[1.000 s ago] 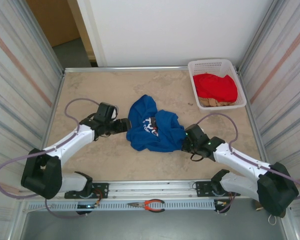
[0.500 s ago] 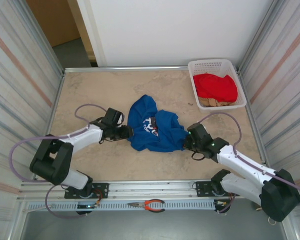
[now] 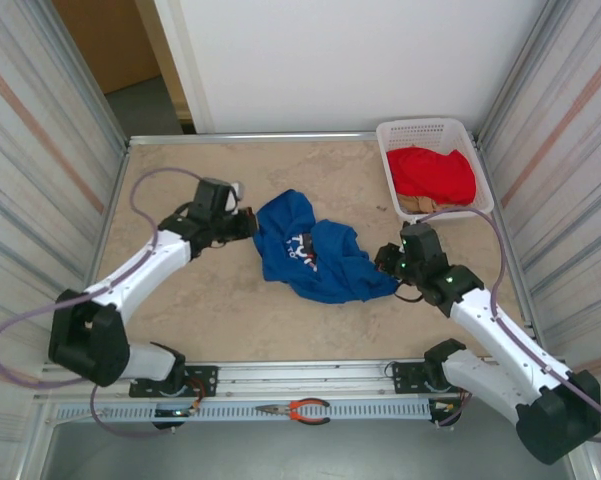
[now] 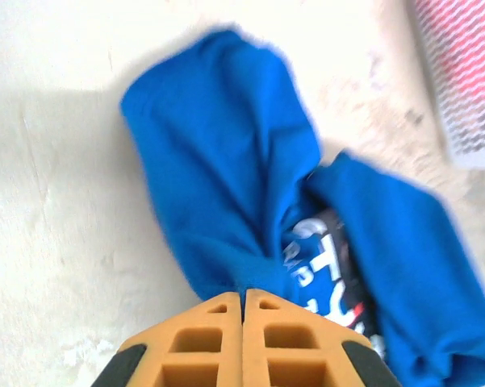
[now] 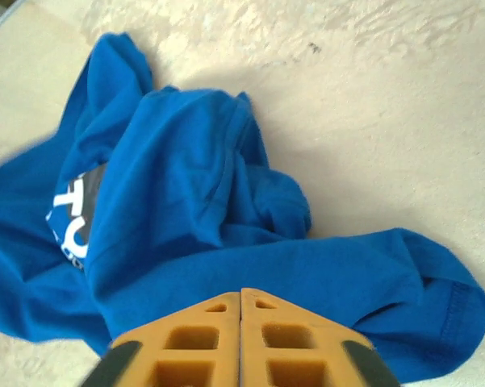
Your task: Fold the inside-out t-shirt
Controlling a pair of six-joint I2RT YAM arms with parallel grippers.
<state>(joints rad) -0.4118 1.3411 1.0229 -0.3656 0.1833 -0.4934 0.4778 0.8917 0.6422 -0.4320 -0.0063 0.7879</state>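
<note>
The inside-out t-shirt [image 3: 315,262] is royal blue and lies crumpled mid-table, with white lettering [image 3: 302,247] showing in a fold. My left gripper [image 3: 248,222] is at its left edge. In the left wrist view the orange fingertips [image 4: 242,294] are pressed together and the t-shirt [image 4: 218,161] bunches into them. My right gripper [image 3: 388,260] is at the shirt's right side, above a stretched-out flap. In the right wrist view its jaws [image 5: 240,292] look closed, with a fold of the t-shirt [image 5: 169,185] running into the tips.
A white basket [image 3: 385,150] at the back right holds a red garment [image 3: 435,172] and a tan cloth [image 3: 425,205]. Red-handled pliers [image 3: 298,409] lie on the rail in front of the arm bases. Corrugated walls stand on both sides.
The left gripper closed on the shirt's left edge and drew up and towards the back of the table. The right gripper moved right and away, pulling the shirt's right side out into a flap.
</note>
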